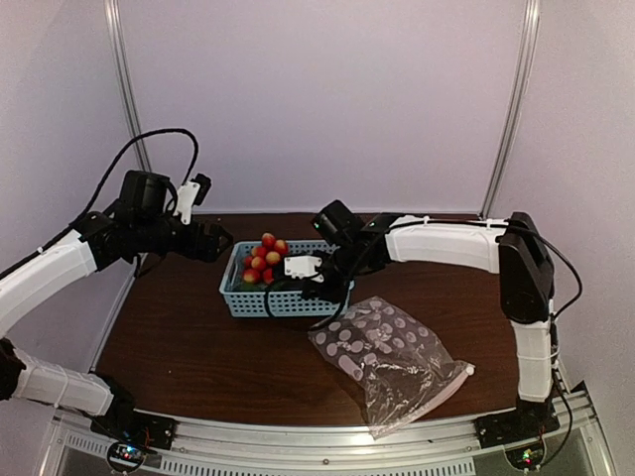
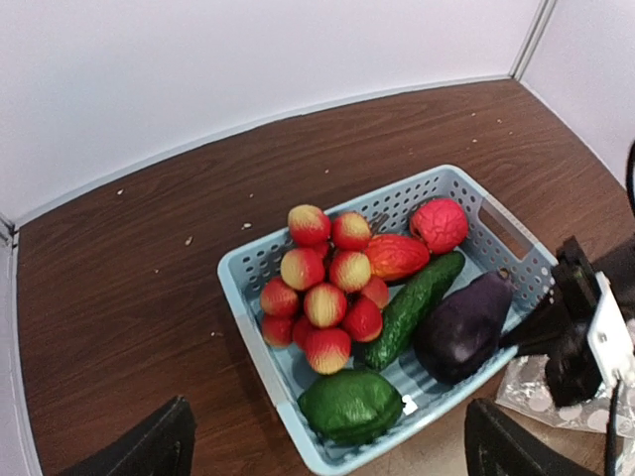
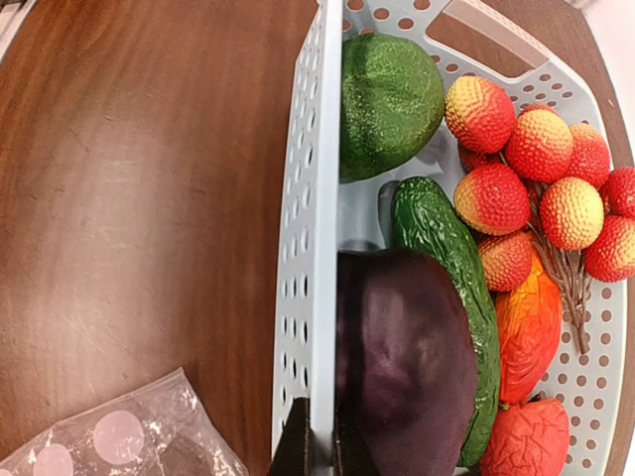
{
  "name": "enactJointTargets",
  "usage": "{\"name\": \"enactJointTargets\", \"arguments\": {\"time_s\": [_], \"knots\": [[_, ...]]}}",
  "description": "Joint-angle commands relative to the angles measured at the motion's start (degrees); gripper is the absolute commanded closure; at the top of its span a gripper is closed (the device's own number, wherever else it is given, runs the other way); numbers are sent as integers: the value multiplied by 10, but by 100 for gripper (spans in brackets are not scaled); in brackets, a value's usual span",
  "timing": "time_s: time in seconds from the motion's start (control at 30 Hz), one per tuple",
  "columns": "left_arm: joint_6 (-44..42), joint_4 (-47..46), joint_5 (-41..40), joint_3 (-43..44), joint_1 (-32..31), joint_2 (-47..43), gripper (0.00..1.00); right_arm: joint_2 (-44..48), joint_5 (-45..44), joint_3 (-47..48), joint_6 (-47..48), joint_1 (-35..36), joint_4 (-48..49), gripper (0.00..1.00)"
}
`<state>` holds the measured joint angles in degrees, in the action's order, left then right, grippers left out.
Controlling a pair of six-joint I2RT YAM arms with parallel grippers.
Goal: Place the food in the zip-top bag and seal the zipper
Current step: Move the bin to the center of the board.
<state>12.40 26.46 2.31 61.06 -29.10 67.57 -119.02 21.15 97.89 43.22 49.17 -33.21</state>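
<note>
The right gripper (image 3: 310,444) is closed on the basket (image 3: 308,198) wall, against one end of the eggplant (image 3: 407,377), whose long axis runs straight ahead of it. The left gripper (image 1: 213,241) hangs wide open, empty. The zip-top bag (image 1: 387,352) lies beside the basket, nearer the right arm.

This is a robot test booth in a lab. Plain white panels (image 1: 327,99) held by bare metal posts (image 1: 124,79) close off the space behind and to either side of the right claw (image 1: 319,286), and a brown wood-look table (image 1: 179,347) lies under it. Two white-and-black arms (image 1: 446,243) trailing loose black cables (image 1: 149,139) are bolted to a slotted metal rail (image 1: 298,448) at the near edge, well back from the claw. The pale blue basket (image 1: 258,302) just beside the claw holds plastic toy food (image 2: 327,302), a stand-in for groceries.
</note>
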Motion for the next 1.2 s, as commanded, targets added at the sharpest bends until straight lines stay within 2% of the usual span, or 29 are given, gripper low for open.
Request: {"name": "enactJointTargets", "arguments": {"time_s": [0.0, 0.27, 0.4, 0.57, 0.7, 0.73, 0.8, 0.9, 1.0, 1.17], "knots": [[26, 54, -60, -2, -2, -10, 4, -28, 10, 43, 11, 57, 11, 100], [82, 103, -152, -8, -2, -12, 3, -100, -26, 131, -129, 130, 42, 100], [96, 106, -172, -12, -2, -11, 3, -117, -55, 159, -214, 159, 61, 100], [91, 103, -180, -13, -2, -10, 2, -126, -57, 169, -245, 192, 54, 100], [80, 84, -141, -14, -2, -13, 2, -125, -63, 178, -244, 196, 16, 89], [81, 81, -134, -13, -2, -14, 2, -117, -66, 182, -237, 193, -5, 82], [74, 73, -114, -10, -2, -17, 3, -72, -60, 167, -222, 183, -39, 65], [52, 44, -62, -6, -2, -36, 5, 37, -27, 76, -221, 149, -35, 53], [28, 10, -4, 6, -2, -53, 8, 155, 20, -32, -206, 99, -31, 49], [45, 11, 79, 84, -18, -13, 12, 293, 62, -124, -160, -28, -93, 49]]}}
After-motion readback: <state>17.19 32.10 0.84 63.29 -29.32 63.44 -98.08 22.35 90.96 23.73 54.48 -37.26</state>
